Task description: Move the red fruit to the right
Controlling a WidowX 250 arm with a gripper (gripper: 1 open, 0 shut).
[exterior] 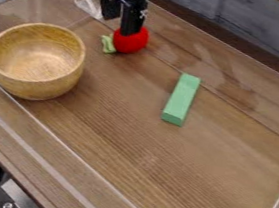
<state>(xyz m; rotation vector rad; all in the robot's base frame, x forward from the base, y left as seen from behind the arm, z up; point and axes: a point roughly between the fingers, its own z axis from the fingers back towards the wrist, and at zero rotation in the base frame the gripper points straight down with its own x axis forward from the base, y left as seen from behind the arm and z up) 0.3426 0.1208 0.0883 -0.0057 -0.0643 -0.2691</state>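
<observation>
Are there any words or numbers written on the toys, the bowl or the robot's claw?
None: no word, number or sign can be read anywhere in this picture.
The red fruit, the green block and the wooden bowl are all plain.
The black claw shows no label that can be made out at this size.

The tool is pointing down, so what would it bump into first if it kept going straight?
Most likely the red fruit. The tool sits right above it, fingers pointing down at it. Depth is hard to judge from this one view.
</observation>
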